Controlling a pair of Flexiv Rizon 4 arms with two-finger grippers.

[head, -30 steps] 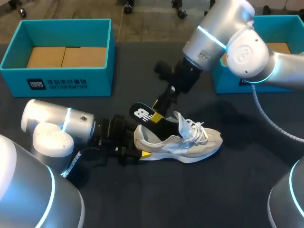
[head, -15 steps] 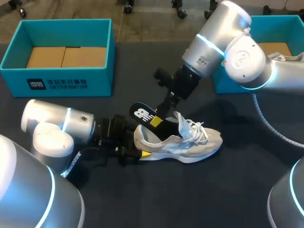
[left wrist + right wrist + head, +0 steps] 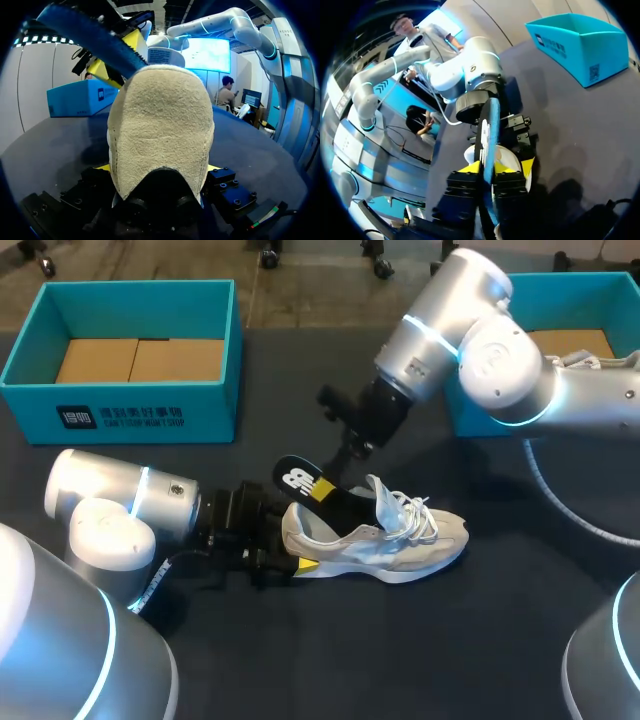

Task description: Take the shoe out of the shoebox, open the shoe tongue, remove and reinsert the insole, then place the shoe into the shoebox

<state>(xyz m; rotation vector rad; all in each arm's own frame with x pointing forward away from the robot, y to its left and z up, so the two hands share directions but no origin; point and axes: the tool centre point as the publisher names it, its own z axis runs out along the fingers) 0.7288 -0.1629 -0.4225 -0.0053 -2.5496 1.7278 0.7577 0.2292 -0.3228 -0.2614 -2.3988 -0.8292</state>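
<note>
A beige and white shoe point(image 3: 385, 540) stands upright on the dark table, toe to the right. My left gripper point(image 3: 290, 542) is shut on its heel, which fills the left wrist view point(image 3: 160, 130) between the fingers. A black insole point(image 3: 300, 480) with a white logo sticks up out of the heel opening. My right gripper point(image 3: 328, 486) comes down from the back right and is shut on the insole's edge. In the right wrist view the thin insole point(image 3: 488, 127) stands pinched between the yellow tips of the right gripper point(image 3: 488, 167). Its blue underside point(image 3: 90, 35) shows above the heel.
A teal shoebox point(image 3: 130, 415) with cardboard in its bottom stands at the back left. A second teal box point(image 3: 480, 415) at the back right is partly hidden by my right arm, and white laces show inside it.
My right gripper has closed on the insole, and its arm has shifted slightly to the left. The shoe and my left arm have kept still.
</note>
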